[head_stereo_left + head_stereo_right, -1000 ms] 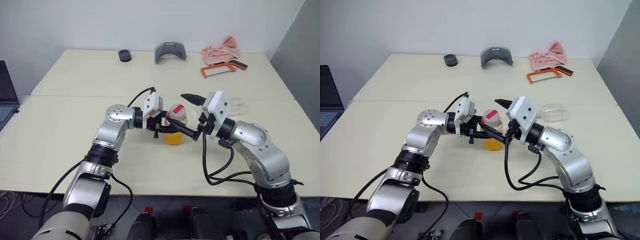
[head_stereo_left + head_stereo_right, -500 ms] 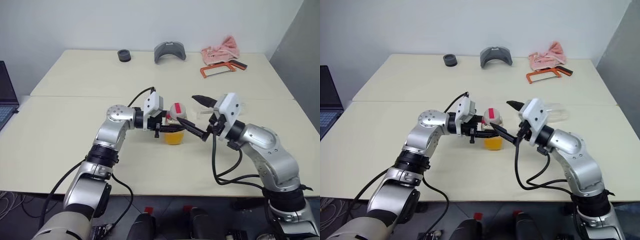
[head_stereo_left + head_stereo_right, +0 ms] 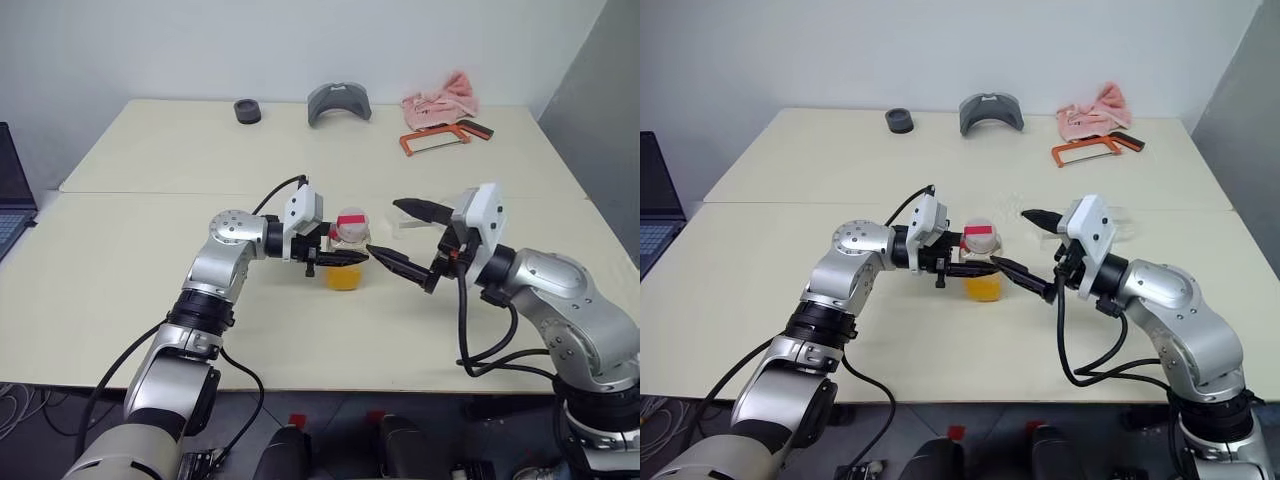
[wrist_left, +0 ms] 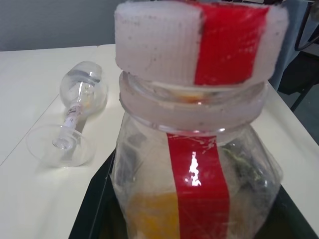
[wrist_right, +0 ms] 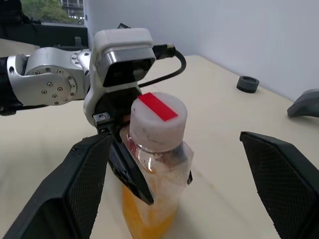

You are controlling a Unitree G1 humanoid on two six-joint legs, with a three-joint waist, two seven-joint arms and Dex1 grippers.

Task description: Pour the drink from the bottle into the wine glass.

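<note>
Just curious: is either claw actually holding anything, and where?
The left gripper clamps the small clear plastic bottle around its body. The right gripper holds nothing.

The right tool (image 3: 402, 238) has drawn back off the bottle (image 3: 348, 256), fingers spread; apparently clear of it now.

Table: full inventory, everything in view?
bottle: 1, clear, red strip, white cap on, table centre, upright
drink: orange-yellow, low in bottle
wine glass: 1, clear, on its side right of bottle
black ring: 1, far edge
grey curved part: 1, far edge
pink cloth: 1, far right
orange hacksaw: 1, by cloth
laptop: 1, dark, left
left gripper: shut on bottle
right gripper: open, right of bottle, apart from it
</note>
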